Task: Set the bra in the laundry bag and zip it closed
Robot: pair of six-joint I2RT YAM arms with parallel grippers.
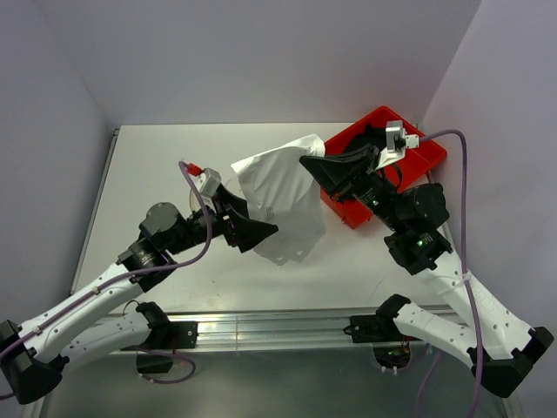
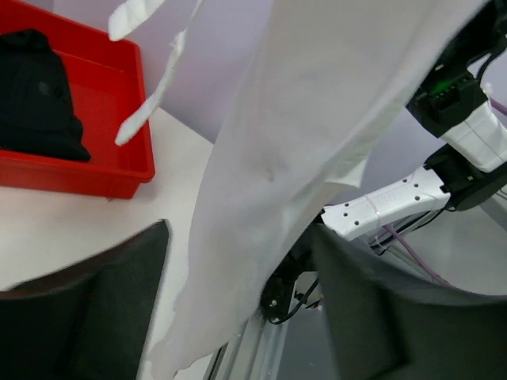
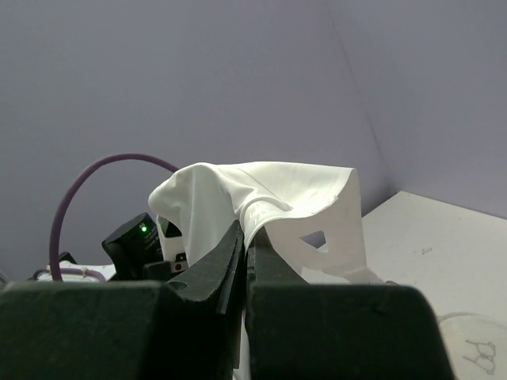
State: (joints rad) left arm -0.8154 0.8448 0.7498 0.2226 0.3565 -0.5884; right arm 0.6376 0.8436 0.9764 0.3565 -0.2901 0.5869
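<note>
Currently my right gripper (image 1: 309, 164) is clamped shut on the top edge of the soft white fabric bra (image 1: 283, 196), holding it up above the white table (image 1: 148, 165) so that it hangs as a broad sheet between my two arms. In my right wrist view the two black fingers (image 3: 218, 269) are pressed together with a fold of the cloth pinched between them, and the fabric drapes over and beyond their tips. My left gripper (image 1: 257, 222) stands with its jaws wide apart at the lower left side of the hanging bra. In my left wrist view the cloth falls between the two dark fingers without either one pressing on it, and thin white straps (image 2: 150, 99) dangle to the left. I cannot tell whether the lowest hem touches the table. The small round translucent white mesh laundry bag (image 3: 475, 344) shows only at the bottom right corner of my right wrist view, lying on the table with a small dark printed mark on its lid, below and apart from the bra; whether its zip is open I cannot tell. At the far right of the table, under my right wrist, sits the red plastic tray (image 1: 426, 157) with a black garment (image 2: 36, 95) in it
</note>
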